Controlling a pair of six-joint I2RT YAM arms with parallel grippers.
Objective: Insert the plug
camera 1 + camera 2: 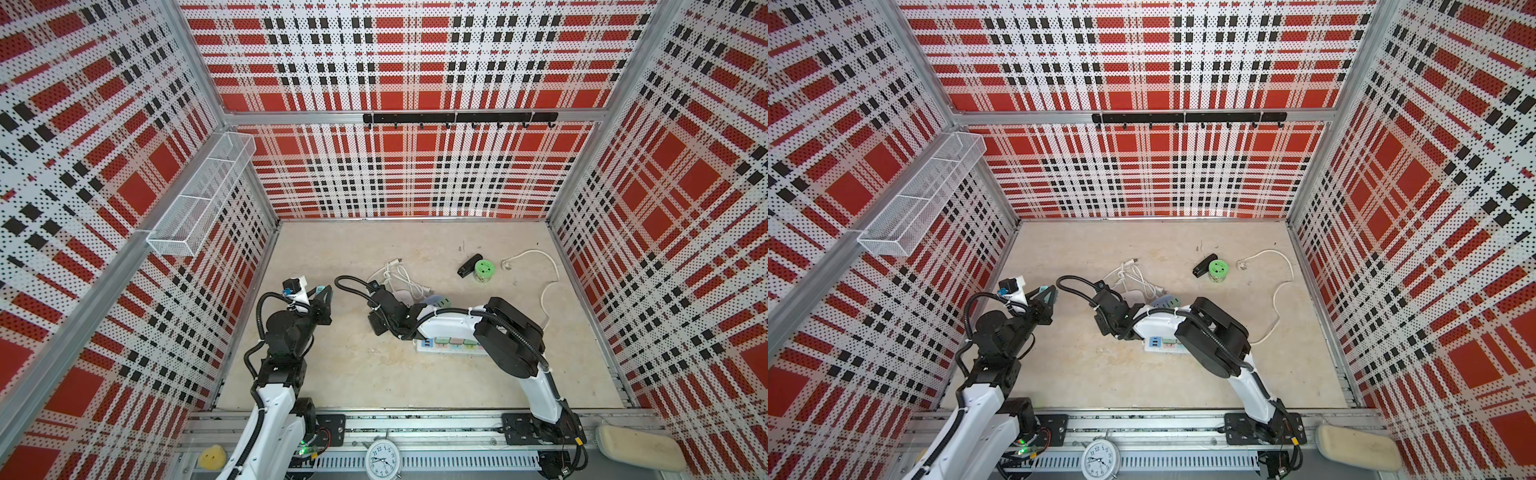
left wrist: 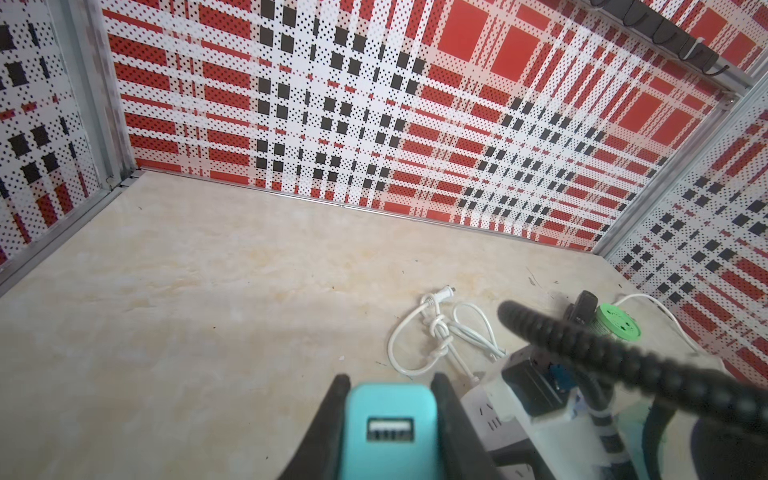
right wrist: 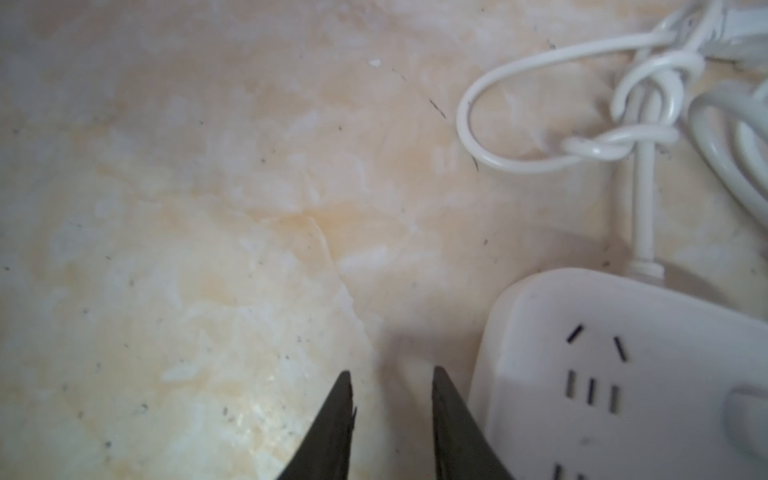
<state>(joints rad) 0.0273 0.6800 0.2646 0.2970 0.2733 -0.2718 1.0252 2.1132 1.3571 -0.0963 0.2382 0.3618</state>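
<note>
**Plug in hand, sockets across the table.** A teal plug (image 2: 390,424) with a USB port on its face sits clamped between the black fingers of the left gripper (image 2: 390,380). It is held up off the pale marbled table (image 1: 332,374) near the left wall, and both top views show it well apart from the sockets.

Across the middle, the right arm bends low over the table. The right gripper (image 3: 390,376) points down just beside the rounded corner of a white power strip (image 3: 623,374). Its jaws appear drawn in, though a narrow gap shows between the tips and only bare table lies in it; it holds nothing. A knotted white cord (image 3: 582,137) runs from the strip's end.

Partly hidden under the right arm in a top view lies a second power strip (image 1: 451,344) with blue USB ports and pastel sockets. Farther back stand a green round tub (image 1: 484,271) and a small black object (image 1: 469,266) touching it. Another white cable (image 1: 506,264) loops toward the right wall. An alarm clock (image 1: 382,459) stands at the front edge.
</note>
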